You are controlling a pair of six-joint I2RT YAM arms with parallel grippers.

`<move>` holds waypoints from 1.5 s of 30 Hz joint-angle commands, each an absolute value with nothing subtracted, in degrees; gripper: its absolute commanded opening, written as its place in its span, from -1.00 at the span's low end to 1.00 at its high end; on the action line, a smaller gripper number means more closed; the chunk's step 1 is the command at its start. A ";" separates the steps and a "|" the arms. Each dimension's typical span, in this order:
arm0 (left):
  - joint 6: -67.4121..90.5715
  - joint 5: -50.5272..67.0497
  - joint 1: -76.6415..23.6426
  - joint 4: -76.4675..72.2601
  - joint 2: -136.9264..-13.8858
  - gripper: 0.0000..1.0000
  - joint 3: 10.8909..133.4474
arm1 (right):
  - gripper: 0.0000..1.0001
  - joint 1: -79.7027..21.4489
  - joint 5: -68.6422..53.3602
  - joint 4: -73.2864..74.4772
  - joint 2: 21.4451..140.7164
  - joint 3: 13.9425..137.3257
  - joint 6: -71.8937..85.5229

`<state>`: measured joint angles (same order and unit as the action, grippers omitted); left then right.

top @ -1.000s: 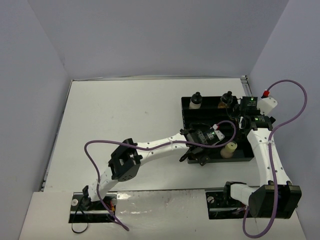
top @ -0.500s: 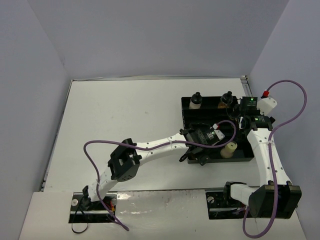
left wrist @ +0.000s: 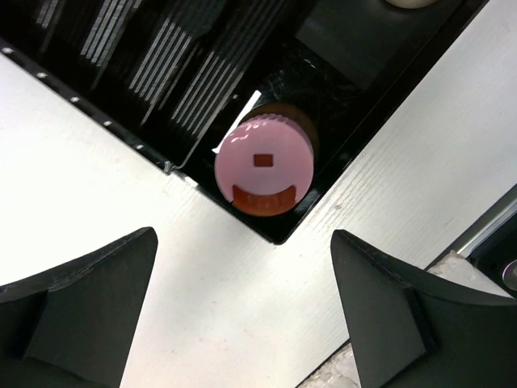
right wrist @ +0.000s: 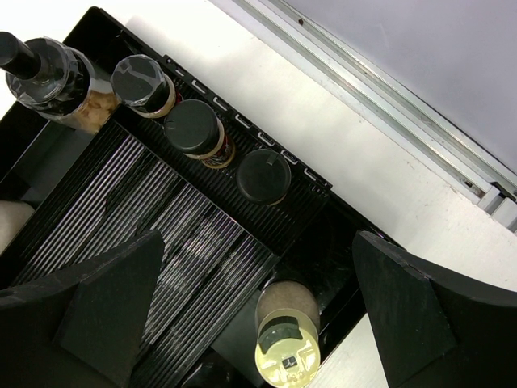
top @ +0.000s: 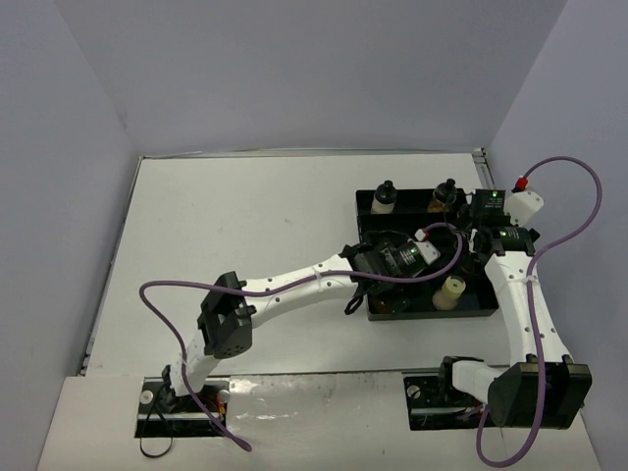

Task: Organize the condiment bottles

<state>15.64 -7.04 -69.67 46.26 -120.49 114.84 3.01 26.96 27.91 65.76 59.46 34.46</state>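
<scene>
Pink-capped jar (left wrist: 262, 164) in tray (left wrist: 339, 105) corner, left hand (left wrist: 242, 315) spread wide nearby

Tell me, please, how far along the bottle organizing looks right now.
Mostly done, it seems: four black-capped jars line one edge of the tray, and the yellow-capped jar and pink-capped jar stand inside it. In hand: nothing; left gripper and right gripper are open and empty. Left: apparently little; no jar shows loose on the table.

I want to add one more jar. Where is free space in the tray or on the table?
Free: the ribbed middle of the black slotted tray, between the row of black-capped jars and the yellow-capped jar; also the white table left of it. Crowded: that jar row.
</scene>
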 commanded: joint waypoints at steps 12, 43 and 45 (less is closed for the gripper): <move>15.23 -15.12 -60.21 49.62 -99.70 0.78 112.04 | 1.00 2.99 27.29 25.51 65.50 62.60 33.36; 15.97 -18.75 -28.97 46.43 -80.62 0.84 94.19 | 1.00 -33.99 23.58 19.66 88.01 92.79 23.29; 15.94 -18.78 -28.46 46.26 -80.25 0.84 94.10 | 1.00 -35.26 24.03 19.40 88.15 93.33 22.66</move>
